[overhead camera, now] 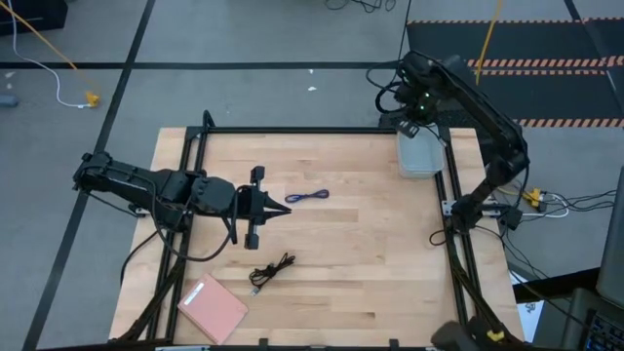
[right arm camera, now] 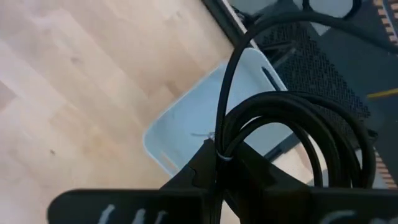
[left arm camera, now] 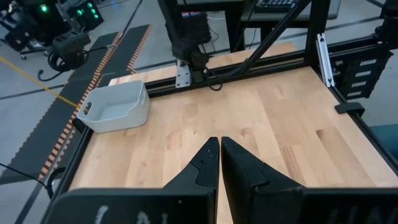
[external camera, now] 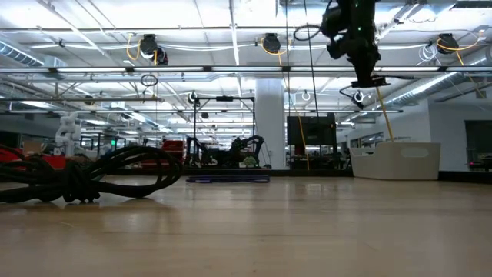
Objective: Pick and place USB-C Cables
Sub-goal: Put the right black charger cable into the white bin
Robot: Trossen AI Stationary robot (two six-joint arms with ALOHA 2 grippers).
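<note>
My right gripper (overhead camera: 409, 122) hangs high over the far end of the white bin (overhead camera: 419, 156) and is shut on a black coiled USB-C cable (right arm camera: 292, 124). The coil also shows beside that wrist in the high view (overhead camera: 383, 86). My left gripper (overhead camera: 281, 210) is shut, touches nothing, and points toward the table's right side near the table's middle. The small blue-purple cable (overhead camera: 307, 196) lies flat on the wood just beyond its tips. The bundled black cable (overhead camera: 271, 271) rests on the table nearer the front edge. My right gripper pinches several strands of the black coil (right arm camera: 219, 155) between its two fingers, which point down from above. The cable is lifted clear of everything. Its loops stand out past the fingers above the open bin (right arm camera: 199, 124).
A pink flat pad (overhead camera: 213, 307) lies at the near left corner. A black metal frame (overhead camera: 322, 131) runs around the table. The bin sits at the far right corner, and bare wood lies between it and the loose cables.
</note>
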